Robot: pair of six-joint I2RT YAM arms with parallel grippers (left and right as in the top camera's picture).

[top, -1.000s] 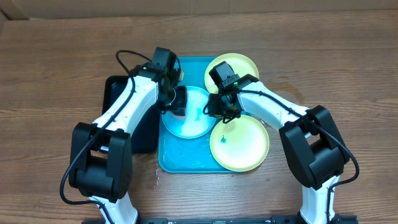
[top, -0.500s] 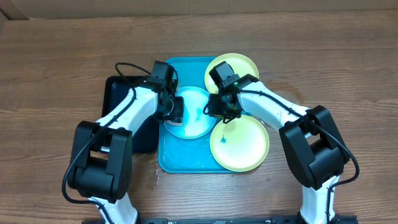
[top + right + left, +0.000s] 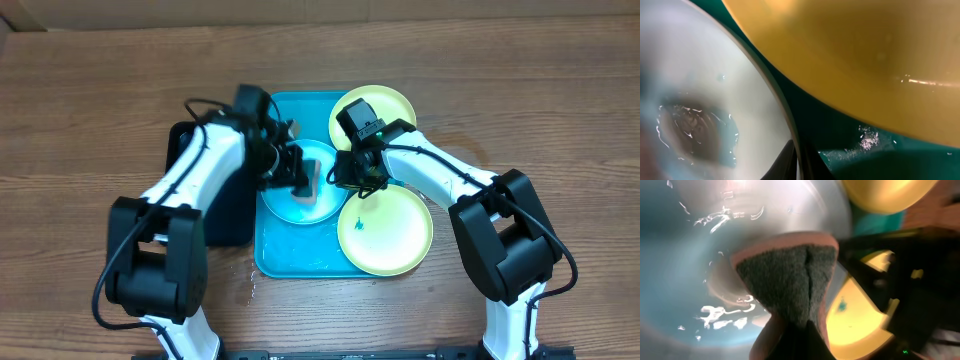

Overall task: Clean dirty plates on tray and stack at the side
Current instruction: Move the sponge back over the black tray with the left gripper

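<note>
The left gripper (image 3: 296, 172) is clamping a sponge (image 3: 306, 186) over the light blue plate (image 3: 300, 207), which is lying at 9 o'clock in the tray (image 3: 290, 255). The right gripper (image 3: 350, 176) is pinching that plate's 3 o'clock rim. The far yellow-green plate (image 3: 385, 105) is sitting at 1 o'clock and the near yellow-green plate (image 3: 390, 235) at 5 o'clock.

On the left wrist, the sponge's (image 3: 790, 280) dark scouring face is showing above the wet light blue plate (image 3: 685, 255).

On the right wrist, the right gripper (image 3: 799, 162) is squeezing the light blue plate's (image 3: 700, 90) rim.
</note>
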